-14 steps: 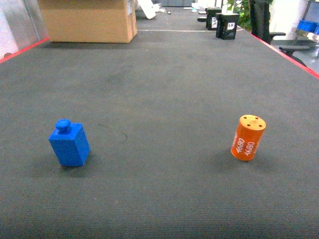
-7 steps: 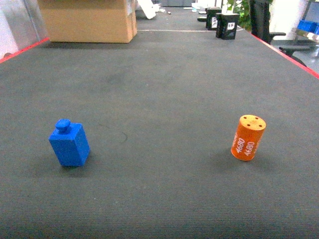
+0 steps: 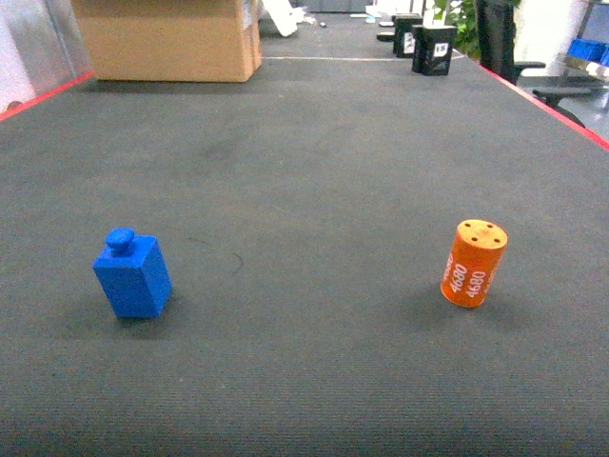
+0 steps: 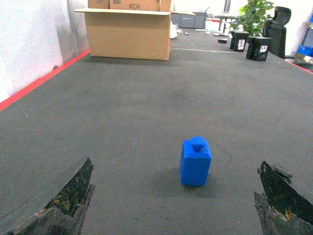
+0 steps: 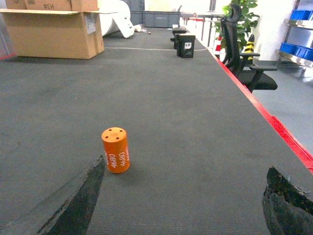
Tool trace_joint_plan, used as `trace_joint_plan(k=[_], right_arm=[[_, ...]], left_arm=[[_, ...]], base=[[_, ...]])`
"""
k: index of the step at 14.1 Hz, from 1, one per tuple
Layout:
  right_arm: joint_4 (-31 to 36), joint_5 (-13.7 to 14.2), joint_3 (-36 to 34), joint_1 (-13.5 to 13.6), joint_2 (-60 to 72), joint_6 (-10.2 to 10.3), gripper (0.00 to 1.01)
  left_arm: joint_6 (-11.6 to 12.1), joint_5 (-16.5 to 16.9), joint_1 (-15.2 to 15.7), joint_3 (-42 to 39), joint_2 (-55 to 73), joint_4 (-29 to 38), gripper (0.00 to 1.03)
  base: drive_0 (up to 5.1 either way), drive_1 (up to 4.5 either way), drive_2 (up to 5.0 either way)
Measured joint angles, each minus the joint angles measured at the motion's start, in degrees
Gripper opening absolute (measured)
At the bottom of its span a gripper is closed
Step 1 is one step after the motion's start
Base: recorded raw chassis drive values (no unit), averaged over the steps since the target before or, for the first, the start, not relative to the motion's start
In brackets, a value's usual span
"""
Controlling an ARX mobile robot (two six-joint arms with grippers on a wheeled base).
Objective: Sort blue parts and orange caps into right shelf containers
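A blue part [image 3: 132, 276], a small block with a knob on top, stands upright on the dark mat at the left. In the left wrist view the blue part [image 4: 195, 162] is just ahead of my left gripper [image 4: 175, 169], which is open and holds nothing. An orange cap [image 3: 474, 264] marked 4680 stands at the right. The right wrist view shows the orange cap [image 5: 116, 150] ahead and left of my open, empty right gripper [image 5: 186, 164], close to its left finger. Blue shelf containers [image 5: 299, 14] show far off at the right. Neither gripper appears in the head view.
A brown cardboard box [image 3: 166, 38] stands at the table's far left. Two black boxes [image 3: 433, 48] sit at the far right. A red strip [image 5: 288, 142] marks the table's right edge, with an office chair [image 5: 249, 73] beyond it.
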Motion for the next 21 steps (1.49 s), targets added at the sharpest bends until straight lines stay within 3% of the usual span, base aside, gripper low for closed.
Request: trace_joint_plan(k=[4, 5, 6, 7, 8, 9, 11, 13, 15, 17, 21], right_arm=[[0.00, 0.02, 0.00, 0.00, 0.00, 0.00, 0.98], [-0.42, 5.73, 0.26, 2.19, 1.57, 0.24, 0.98], [6.56, 16.85, 0.59, 8.74, 10.73, 0.55, 0.98], [18.14, 22.47, 1.36, 11.54, 22.29, 0.46, 0.98], [28.96, 22.47, 3.67, 10.64, 33.48, 1.49, 0.98], [39.17, 19.82, 7.69, 10.38, 45.16, 2.93, 0.98], [51.34, 14.49, 17.29, 10.51, 66.69, 6.62, 0.98], [51.39, 13.07, 25.05, 12.48, 83.82, 9.42, 0.98], [51.52, 12.81, 30.99, 14.88, 94.51, 9.66, 0.98], [50.86, 12.59, 35.01, 15.54, 100.04, 10.71, 0.98], [49.57, 11.78, 39.21, 16.17, 105.77, 11.37, 0.98]], left_arm=[[0.00, 0.00, 0.00, 0.00, 0.00, 0.00, 0.98], [-0.87, -5.49, -2.10, 0.83, 1.66, -2.45, 0.98], [-2.27, -15.72, -8.37, 1.77, 11.78, 4.07, 0.98], [-2.51, -16.55, -8.44, 3.48, 25.07, 15.41, 0.98], [-2.58, -15.41, -6.10, 6.38, 37.22, 26.05, 0.98], [-2.01, -13.35, -6.51, 11.23, 49.20, 35.28, 0.98], [-0.63, -11.76, -7.67, 22.01, 70.38, 44.81, 0.98], [-0.50, -11.76, -8.76, 27.78, 83.58, 45.05, 0.98], [-1.57, -11.67, -10.73, 31.02, 90.18, 44.57, 0.98], [-1.73, -11.54, -12.00, 34.23, 94.99, 44.39, 0.98], [-1.60, -11.61, -11.63, 36.46, 100.41, 44.54, 0.98]], base=[[0.0, 0.00, 0.0], [0.0, 0.00, 0.0], [0.0, 0.00, 0.0], [0.0, 0.00, 0.0], [0.0, 0.00, 0.0], [0.0, 0.00, 0.0], [0.0, 0.00, 0.0], [0.0, 0.00, 0.0], [0.0, 0.00, 0.0], [0.0, 0.00, 0.0], [0.0, 0.00, 0.0]])
